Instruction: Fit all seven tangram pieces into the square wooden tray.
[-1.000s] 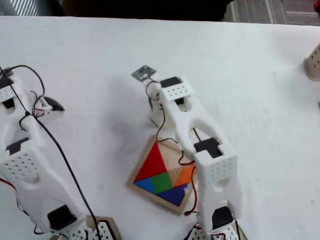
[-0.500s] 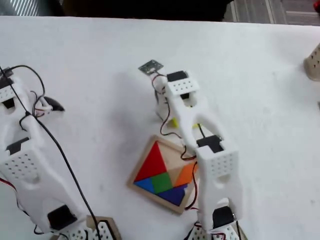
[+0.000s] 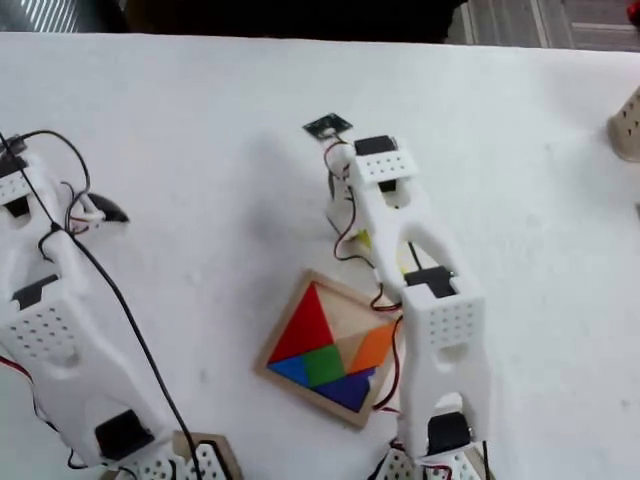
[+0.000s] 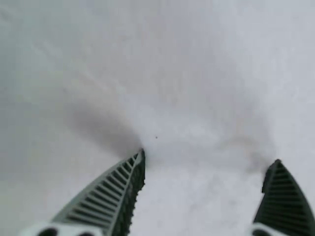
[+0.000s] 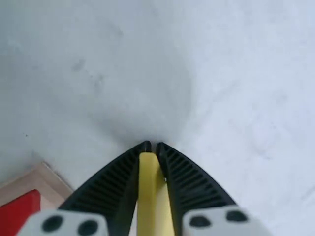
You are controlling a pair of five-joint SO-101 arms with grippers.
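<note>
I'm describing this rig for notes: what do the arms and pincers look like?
The left arm and right arm are white shells with perforated boxy segments and black motor blocks. Thin red and black wires trail along both; a thicker black cable crosses the left one. The left pincer and right pincer are dark, ribbed and tapering.

Tray (image 3: 352, 318) on table (image 3: 180, 120) between arms; right hand (image 5: 151, 145) with piece (image 5: 147, 187) just behind it.
</note>
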